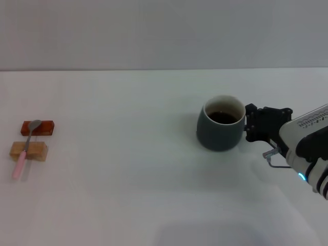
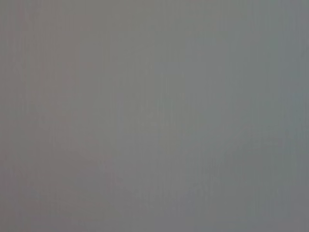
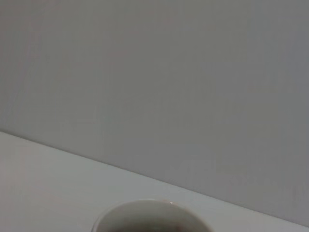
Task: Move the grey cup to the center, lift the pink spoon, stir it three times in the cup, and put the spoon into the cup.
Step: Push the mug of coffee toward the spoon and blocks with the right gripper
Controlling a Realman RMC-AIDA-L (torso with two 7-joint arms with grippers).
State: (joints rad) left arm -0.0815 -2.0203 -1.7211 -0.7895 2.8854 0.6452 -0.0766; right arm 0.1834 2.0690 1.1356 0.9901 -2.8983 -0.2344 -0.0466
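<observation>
White table point(image 1: 128, 195): the right gripper point(image 1: 249, 128), jaws seemingly clamped on the cup point(image 1: 220, 131)'s hidden handle, must next slide it centreward, the spoon point(image 1: 24, 149) untouched.

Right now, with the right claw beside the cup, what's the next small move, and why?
Probably slide the grey cup a little toward the robot's left. It stands right of the table's middle, and the right claw is already at its right side, seemingly at the hidden handle. The pink spoon lies untouched across two blocks far left.

The right gripper point(image 1: 248, 123) reaches in low from the right (left arm unseen).
</observation>
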